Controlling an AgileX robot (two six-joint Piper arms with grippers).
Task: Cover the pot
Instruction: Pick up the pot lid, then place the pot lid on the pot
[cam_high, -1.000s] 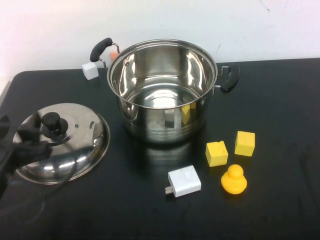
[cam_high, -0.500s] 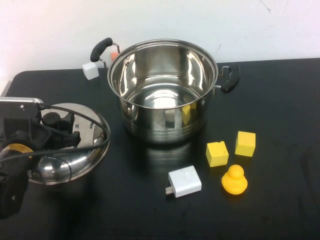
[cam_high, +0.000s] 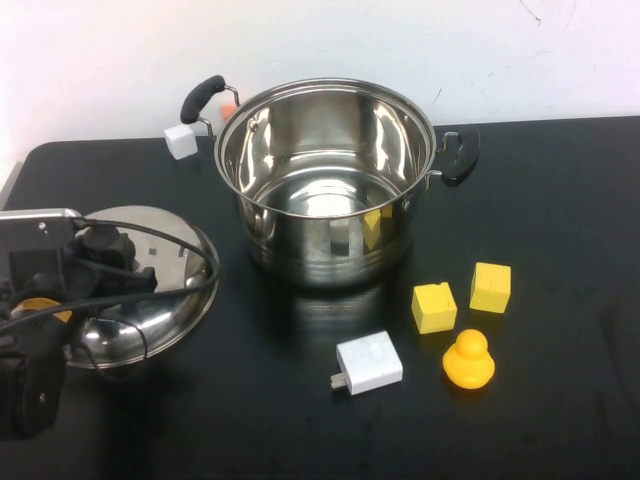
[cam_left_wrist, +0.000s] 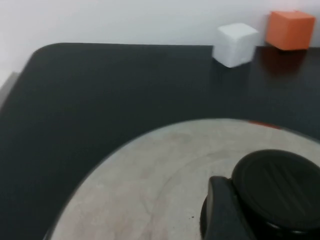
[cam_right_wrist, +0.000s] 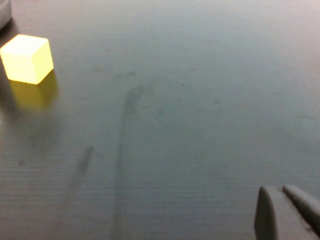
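High view, nearest edge first: the left arm is occupying the lower left corner of the black table (cam_high: 560, 420), its dark body and cables lying over the near part of the domed steel lid (cam_high: 165, 290). The left gripper (cam_high: 100, 262) is sitting over the lid's black knob (cam_high: 98, 240); whether its jaws are wide, narrow or gripping cannot be told from this angle. In the left wrist view one dark finger (cam_left_wrist: 222, 210) is showing right beside the knob (cam_left_wrist: 277, 187), apparently touching its edge, with the lid's grey dome (cam_left_wrist: 150, 180) spreading beneath. Further right along the near side, a white plug adapter (cam_high: 368, 363) is lying flat, with a yellow duck (cam_high: 468, 360) just to its right. Behind these, two yellow blocks (cam_high: 433, 307) (cam_high: 490, 287) are standing near each other but apart. The right gripper is not appearing in the high view; in the right wrist view its pale fingertips (cam_right_wrist: 282, 215) are pressing together, jaws closed on nothing, above bare table with one yellow block (cam_right_wrist: 27, 58) well away. Beyond the blocks, the pot (cam_high: 325, 180) is standing upright and uncovered at the table's centre rear, well apart from the lid, its black handles pointing left-rear and right. A white cube (cam_high: 181, 141) is resting just beside the left handle, and an orange block (cam_high: 230, 105) is showing behind it.
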